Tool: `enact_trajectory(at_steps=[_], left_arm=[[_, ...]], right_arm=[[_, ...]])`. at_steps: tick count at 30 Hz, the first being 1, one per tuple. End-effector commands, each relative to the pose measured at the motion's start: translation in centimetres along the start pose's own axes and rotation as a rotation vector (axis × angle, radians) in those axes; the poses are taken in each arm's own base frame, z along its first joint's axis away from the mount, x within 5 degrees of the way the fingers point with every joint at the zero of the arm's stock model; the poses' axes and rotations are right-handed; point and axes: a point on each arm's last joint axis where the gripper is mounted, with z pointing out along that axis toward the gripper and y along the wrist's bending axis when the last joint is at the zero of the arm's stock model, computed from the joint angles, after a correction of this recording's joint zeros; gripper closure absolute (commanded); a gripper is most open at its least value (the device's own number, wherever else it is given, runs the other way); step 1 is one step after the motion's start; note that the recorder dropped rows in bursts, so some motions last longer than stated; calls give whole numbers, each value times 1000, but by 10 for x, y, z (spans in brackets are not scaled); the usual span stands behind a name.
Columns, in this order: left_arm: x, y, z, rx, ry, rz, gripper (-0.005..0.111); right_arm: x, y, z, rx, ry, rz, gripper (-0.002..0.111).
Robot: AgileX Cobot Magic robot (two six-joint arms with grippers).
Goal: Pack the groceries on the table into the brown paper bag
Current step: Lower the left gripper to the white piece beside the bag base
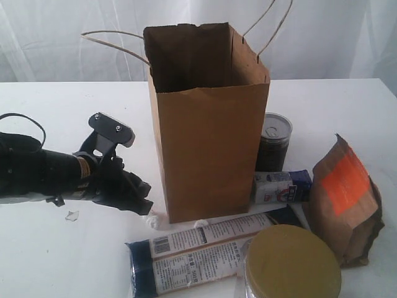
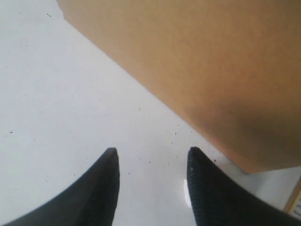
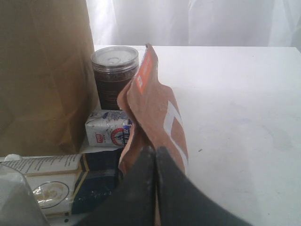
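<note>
**Stock on the surface, as we record it**

1. Brown paper bag (image 1: 211, 143): stands upright and open-topped near the middle of the surface (image 1: 56, 261). Its thin string handles stick out on the left and right sides.
2. Dark silver-lidded can (image 1: 274, 141): upright, just beside the bag's right wall, on the far side of item 3.
3. Small blue-white packet (image 1: 282, 186): lies on its side in front of the can, with one end against the bag's right wall.
4. Brown pouch with orange label (image 1: 344, 198): stands leaning slightly, toward the right edge, just beside the small packet.
5. Long navy-tan packet (image 1: 198, 248): lies flat in front of the bag, toward the near edge.
6. Gold-lidded jar (image 1: 291, 264): sits at the near edge and overlaps the right end of the long packet.
7. Clear wrapper scrap (image 1: 72, 215): lies on bare surface left of the bag, below the left arm.
8. Left gripper (image 1: 139, 198): sits low over the surface, close to the bag's lower left corner. We note its jaws released, parted, with only bare surface between them.
9. Right gripper (image 3: 153, 151): we see it in its wrist view only. Its jaws are clenched tight together directly in front of the pouch. We cannot tell whether the tips touch the pouch.
</note>
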Motion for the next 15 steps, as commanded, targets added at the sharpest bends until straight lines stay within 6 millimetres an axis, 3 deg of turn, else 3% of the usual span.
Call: enact_trajectory(at_steps=[1, 15], left_arm=[[2, -1, 0, 15, 13, -31, 57], [19, 0, 19, 30, 93, -59, 57]], right_arm=[[1, 0, 0, 5, -7, -6, 108], [1, 0, 0, 5, -7, -6, 108]])
